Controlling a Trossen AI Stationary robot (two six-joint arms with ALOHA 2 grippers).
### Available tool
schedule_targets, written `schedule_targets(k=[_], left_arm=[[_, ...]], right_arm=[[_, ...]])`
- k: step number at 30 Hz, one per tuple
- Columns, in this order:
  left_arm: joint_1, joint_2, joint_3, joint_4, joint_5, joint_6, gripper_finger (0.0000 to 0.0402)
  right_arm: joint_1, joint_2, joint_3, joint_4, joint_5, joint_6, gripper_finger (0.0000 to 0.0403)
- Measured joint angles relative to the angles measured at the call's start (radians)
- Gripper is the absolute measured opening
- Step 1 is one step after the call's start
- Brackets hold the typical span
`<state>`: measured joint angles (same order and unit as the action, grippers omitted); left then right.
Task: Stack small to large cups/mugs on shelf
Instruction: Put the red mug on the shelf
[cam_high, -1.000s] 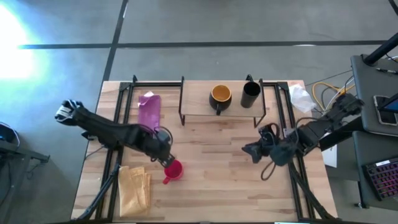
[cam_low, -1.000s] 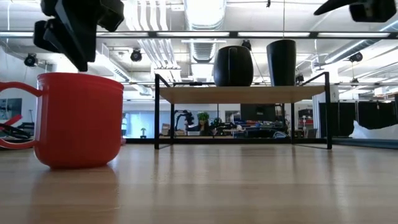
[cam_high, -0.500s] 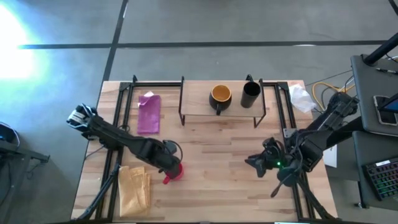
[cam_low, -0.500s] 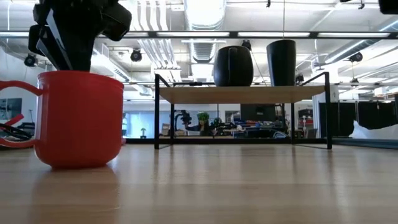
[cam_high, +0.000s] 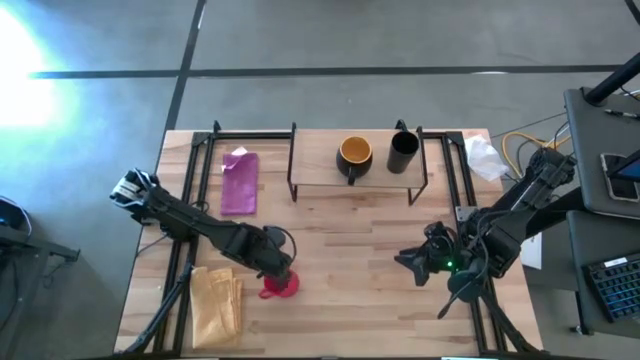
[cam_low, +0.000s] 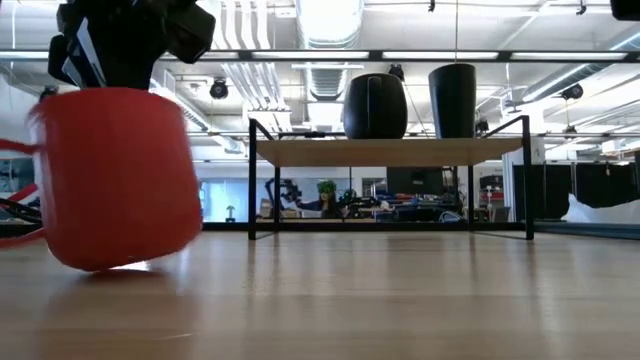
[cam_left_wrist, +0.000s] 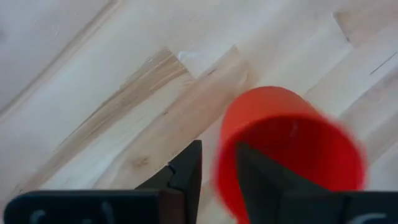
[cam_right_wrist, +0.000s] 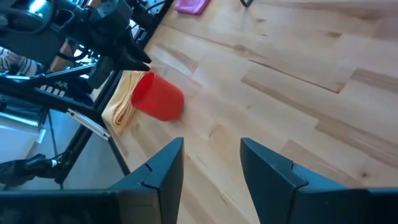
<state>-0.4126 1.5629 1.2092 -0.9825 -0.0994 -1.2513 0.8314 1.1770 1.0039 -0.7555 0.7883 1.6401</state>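
The red mug (cam_high: 280, 287) sat on the wooden tabletop (cam_high: 340, 300) toward the left front, tilted off its base in the low view, with the left gripper (cam_high: 274, 272) directly over it. One finger (cam_left_wrist: 186, 171) of that gripper was outside the rim and the other inside, the pair closed on the mug's wall. Just left of the mug lay a folded yellow cloth (cam_high: 216, 300), and farther back a purple cloth (cam_high: 239, 181). Toward the middle back stood the shelf (cam_high: 355, 175), carrying the dark mug with orange-yellow inside (cam_high: 354, 155) and, just to its right, the taller black cup (cam_high: 402, 152), both upright and apart. Well to the right of the red mug, the right gripper (cam_high: 408, 262) hung over bare tabletop, its fingers (cam_right_wrist: 155, 171) spread and holding nothing.
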Motion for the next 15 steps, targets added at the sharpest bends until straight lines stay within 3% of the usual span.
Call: schedule_targets(k=[15], left_arm=[[-0.002, 0.002, 0.041, 0.106, 0.001, -0.027, 0.008]], right_arm=[[0.007, -0.037, 0.001, -0.018, -0.009, -0.017, 0.015]])
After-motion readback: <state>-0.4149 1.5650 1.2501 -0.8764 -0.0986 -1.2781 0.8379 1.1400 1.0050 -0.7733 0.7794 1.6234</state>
